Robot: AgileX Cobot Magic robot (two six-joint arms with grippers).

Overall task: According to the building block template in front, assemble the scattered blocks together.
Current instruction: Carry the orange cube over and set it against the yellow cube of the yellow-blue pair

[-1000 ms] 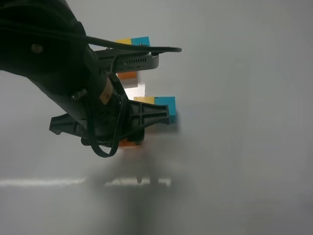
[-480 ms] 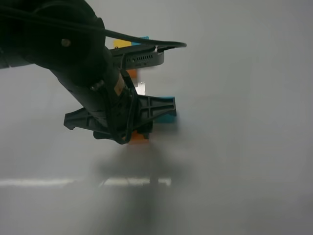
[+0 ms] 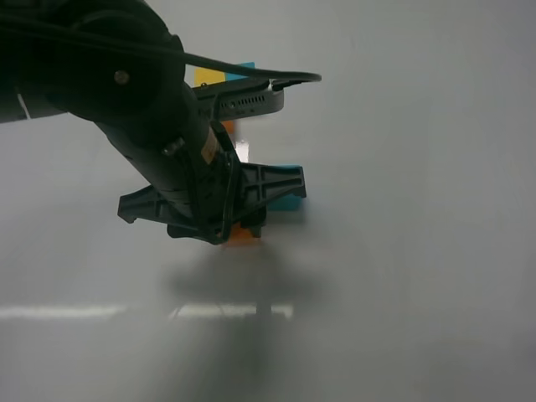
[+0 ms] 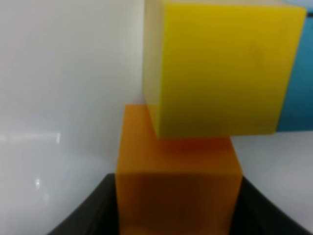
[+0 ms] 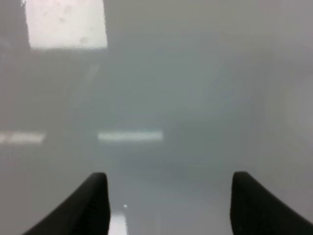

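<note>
My left gripper (image 3: pixel 238 221) reaches over the blocks and is shut on the orange block (image 3: pixel 243 235). In the left wrist view the orange block (image 4: pixel 178 193) sits between the dark fingers (image 4: pixel 83 215) and touches the yellow block (image 4: pixel 220 68), which adjoins the teal block (image 4: pixel 296 98). In the high view the teal block (image 3: pixel 290 199) shows beside the gripper; the yellow block is hidden there. The template lies behind, with its yellow (image 3: pixel 209 77), teal (image 3: pixel 246 65) and orange (image 3: pixel 226 128) cubes partly covered by the arm. My right gripper (image 5: pixel 168 196) is open and empty over bare table.
The left arm (image 3: pixel 126 92) and its wrist camera housing (image 3: pixel 247 100) overhang the template. The white table (image 3: pixel 419 209) stretches to the right and front, with a bright reflected strip (image 3: pixel 67 311) near the front.
My left gripper has moved right and slightly back with the orange block, bringing it up against the yellow block. The arm now covers more of the template.
</note>
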